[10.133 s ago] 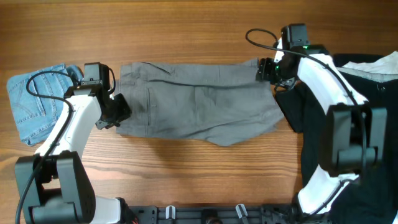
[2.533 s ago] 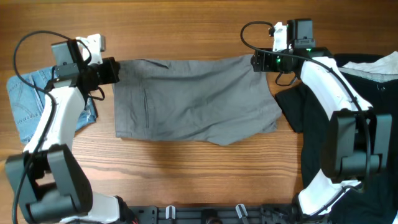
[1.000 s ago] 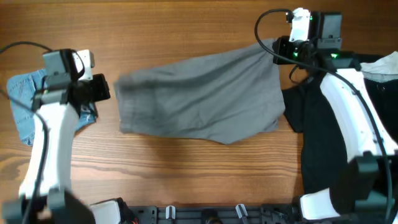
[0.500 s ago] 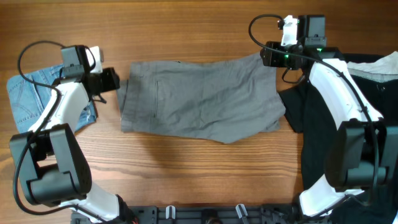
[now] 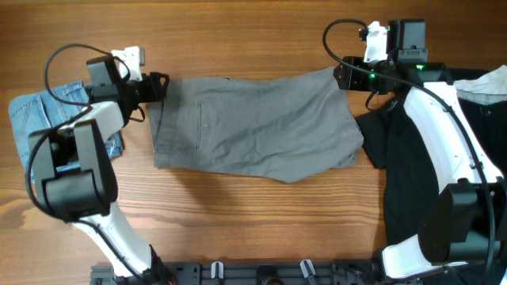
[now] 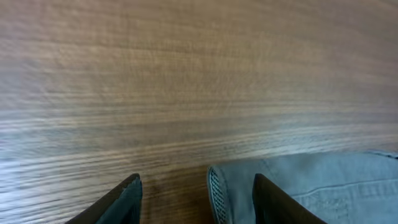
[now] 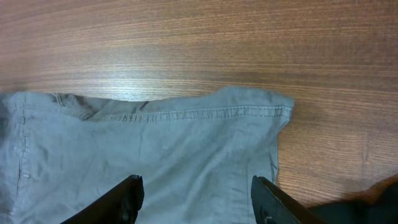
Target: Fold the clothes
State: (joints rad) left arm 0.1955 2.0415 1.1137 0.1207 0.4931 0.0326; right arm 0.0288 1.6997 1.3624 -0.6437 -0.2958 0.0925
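Left gripper point(image 6: 198, 182) and right gripper point(image 7: 196, 181) are both open and empty; the left could miss the trousers point(image 5: 253, 127) edge.

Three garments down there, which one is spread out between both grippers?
The grey trousers, flat mid-table, left gripper and right gripper at their far corners. The blue denim shorts lie at the left edge, the black garment at the right.

Grey trousers point(image 5: 253, 131) spread flat on the wooden table point(image 5: 238, 32).
I see my left gripper point(image 5: 158, 83) at their top-left corner, my right gripper point(image 5: 339, 77) at top-right; denim shorts point(image 5: 32, 131) lie far left.
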